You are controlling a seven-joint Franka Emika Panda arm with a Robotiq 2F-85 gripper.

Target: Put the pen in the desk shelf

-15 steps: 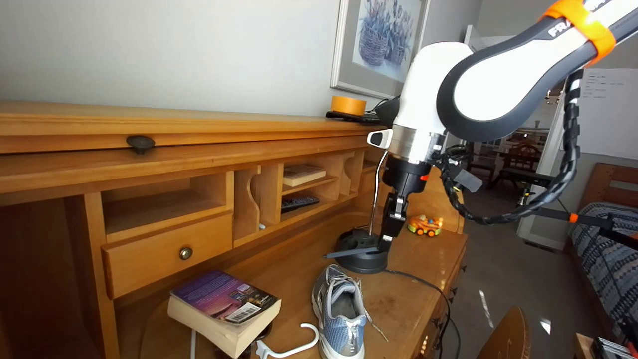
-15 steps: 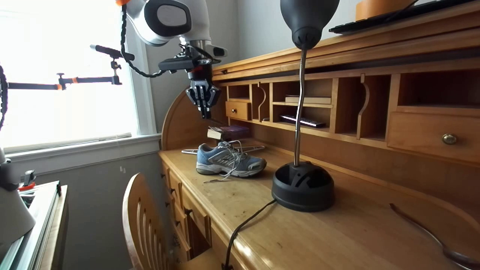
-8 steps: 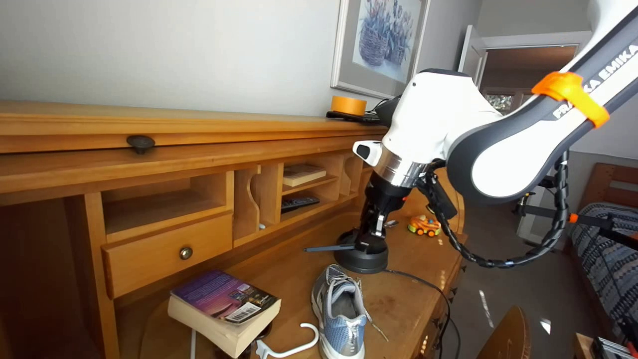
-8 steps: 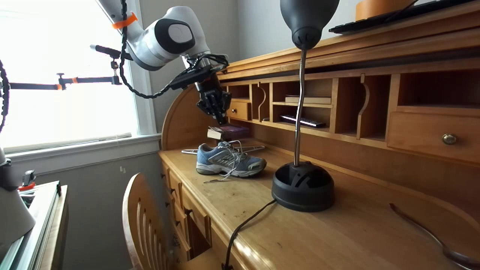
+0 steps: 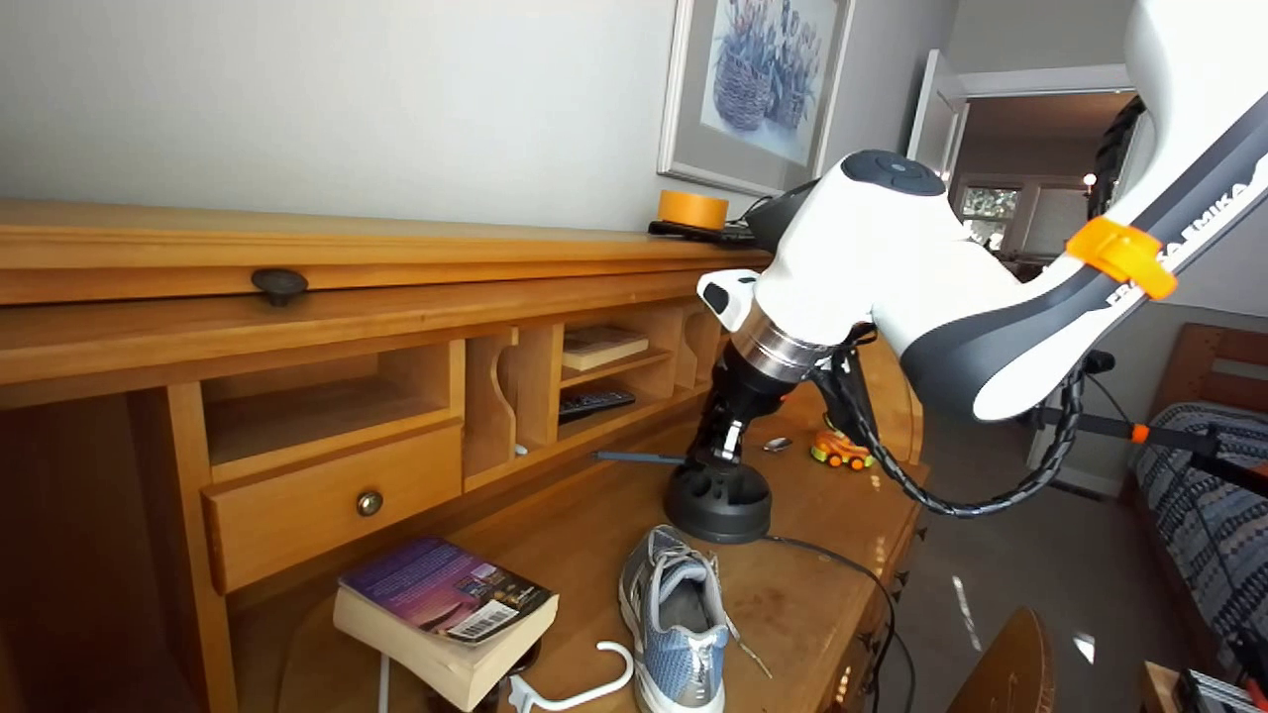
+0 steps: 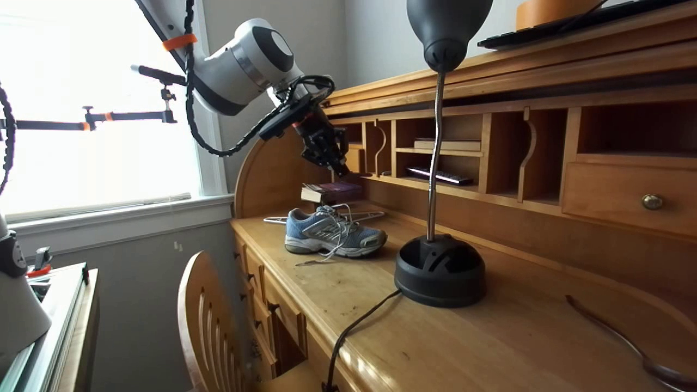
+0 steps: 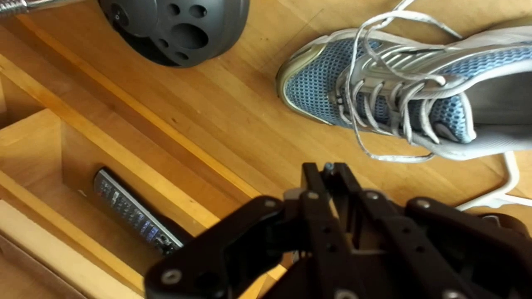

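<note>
The fingers (image 7: 311, 182) are clamped on the pen (image 5: 639, 458), drawn nearly together with only its thickness between them; in the wrist view a small bluish end of it shows right at their tips. In an exterior view most of the pen juts out sideways from the grip, slim, dark blue-grey and close to level. It is up in the air outside the desk shelf (image 5: 619, 368), the narrow cubbyhole split across by a thin level board. That shelf has a pale book (image 5: 604, 349) lying on the board and a remote (image 5: 592, 403) beneath it. From where I stand I can't tell whether the pen's free end touches any of the woodwork. The fingers themselves slant downward, above the bench (image 6: 523, 332) and apart from it. The black lamp base (image 6: 438, 288) stands well apart from them in an exterior view. Lower down on the bench sits a blue-grey running shoe (image 5: 684, 649) with its laces loose, and a thick purple-covered book (image 5: 446, 604), barcode side up, and a white hanger (image 5: 523, 693) are close by it.
</note>
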